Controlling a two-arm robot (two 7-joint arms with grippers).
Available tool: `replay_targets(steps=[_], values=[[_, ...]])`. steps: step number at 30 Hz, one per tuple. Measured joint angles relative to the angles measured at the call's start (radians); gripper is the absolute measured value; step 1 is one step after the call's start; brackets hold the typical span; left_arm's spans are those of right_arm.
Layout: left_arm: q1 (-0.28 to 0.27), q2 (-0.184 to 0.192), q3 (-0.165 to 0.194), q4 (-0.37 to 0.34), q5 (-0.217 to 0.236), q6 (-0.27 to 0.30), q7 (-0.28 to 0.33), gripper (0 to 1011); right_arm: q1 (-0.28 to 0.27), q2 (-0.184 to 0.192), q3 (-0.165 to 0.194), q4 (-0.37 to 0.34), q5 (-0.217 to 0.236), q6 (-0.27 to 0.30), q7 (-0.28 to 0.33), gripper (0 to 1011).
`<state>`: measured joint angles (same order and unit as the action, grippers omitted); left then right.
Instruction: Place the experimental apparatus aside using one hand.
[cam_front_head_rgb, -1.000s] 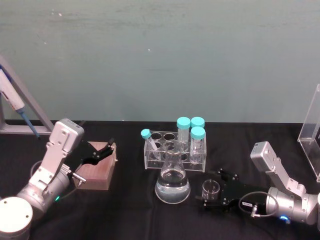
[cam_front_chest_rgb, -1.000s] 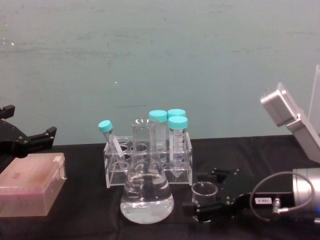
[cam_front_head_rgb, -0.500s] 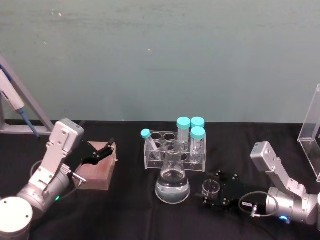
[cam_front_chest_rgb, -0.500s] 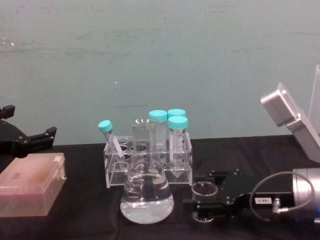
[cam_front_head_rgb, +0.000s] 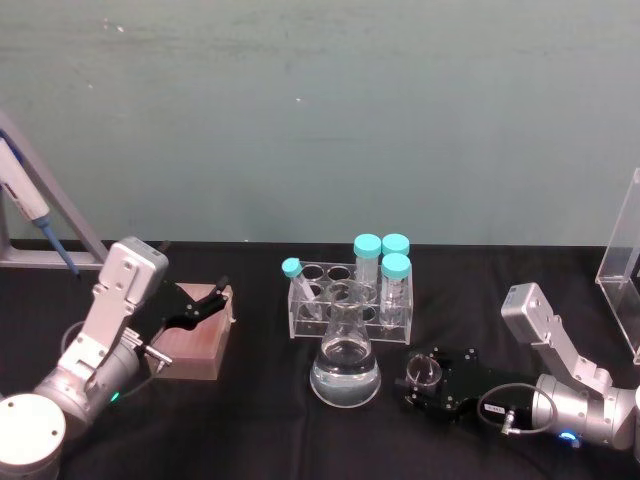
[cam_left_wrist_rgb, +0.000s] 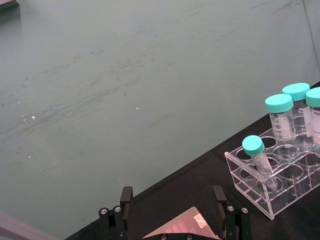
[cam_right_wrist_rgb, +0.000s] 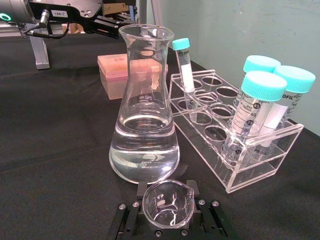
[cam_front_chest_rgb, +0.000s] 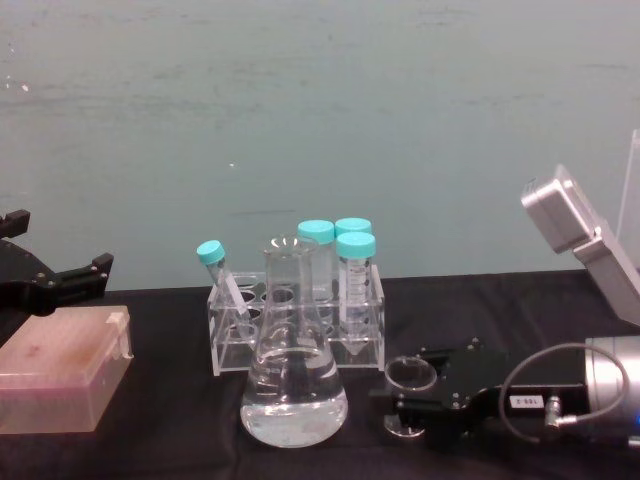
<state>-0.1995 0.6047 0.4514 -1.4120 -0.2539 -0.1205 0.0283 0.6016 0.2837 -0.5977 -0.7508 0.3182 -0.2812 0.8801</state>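
R pincer (cam_front_head_rgb: 415, 378) lies low over the black-cloth counter (cam_front_head_rgb: 270, 430), fingers clamped on the beaker (cam_right_wrist_rgb: 167, 205) from both sides. Beaker rim looks tipped a bit in chest view; can't tell if its base is on the cloth. Flask (cam_front_head_rgb: 345, 370) w/ clear liquid stands upright just past the pincer's tips, near the beaker but apart from it. Rack (cam_front_head_rgb: 345, 300) sits beyond the flask, farther from the pincer: 3 teal-capped tubes (cam_front_head_rgb: 367, 262) upright at its end nearer the R arm, 1 thin tube (cam_front_head_rgb: 297, 280) leaning at the other end. Clear acrylic panel (cam_front_head_rgb: 622, 262) stands well behind the R wrist, at the counter's R side. L pincer (cam_front_head_rgb: 212, 303) is parked w/ fingers apart over a pink box (cam_front_head_rgb: 195, 345), well away from the glassware. Backdrop is a scuffed teal wall (cam_front_head_rgb: 320, 120); a pipette (cam_front_head_rgb: 25, 195) hangs far L.
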Motion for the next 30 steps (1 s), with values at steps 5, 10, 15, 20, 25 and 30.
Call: replay_targets(steps=[5,10,15,20,25,30], values=[[0.000,0.000,0.000,0.000,0.000,0.000,0.000,1000,0.000,0.000,0.000,0.000,0.000,0.000,0.000,470],[0.000,0.000,0.000,0.000,0.000,0.000,0.000,1000,-0.007,0.004,0.002,-0.012,-0.001,-0.001,-0.005,470],[0.000,0.000,0.000,0.000,0.000,0.000,0.000,1000,-0.014,0.008,0.009,-0.027,-0.004,-0.002,-0.021,470],[0.000,0.000,0.000,0.000,0.000,0.000,0.000,1000,-0.020,0.011,0.023,-0.042,-0.004,-0.002,-0.051,470],[0.000,0.000,0.000,0.000,0.000,0.000,0.000,1000,-0.021,0.010,0.039,-0.048,-0.006,0.004,-0.086,470],[0.000,0.000,0.000,0.000,0.000,0.000,0.000,1000,-0.015,0.005,0.059,-0.047,-0.018,0.008,-0.139,470]])
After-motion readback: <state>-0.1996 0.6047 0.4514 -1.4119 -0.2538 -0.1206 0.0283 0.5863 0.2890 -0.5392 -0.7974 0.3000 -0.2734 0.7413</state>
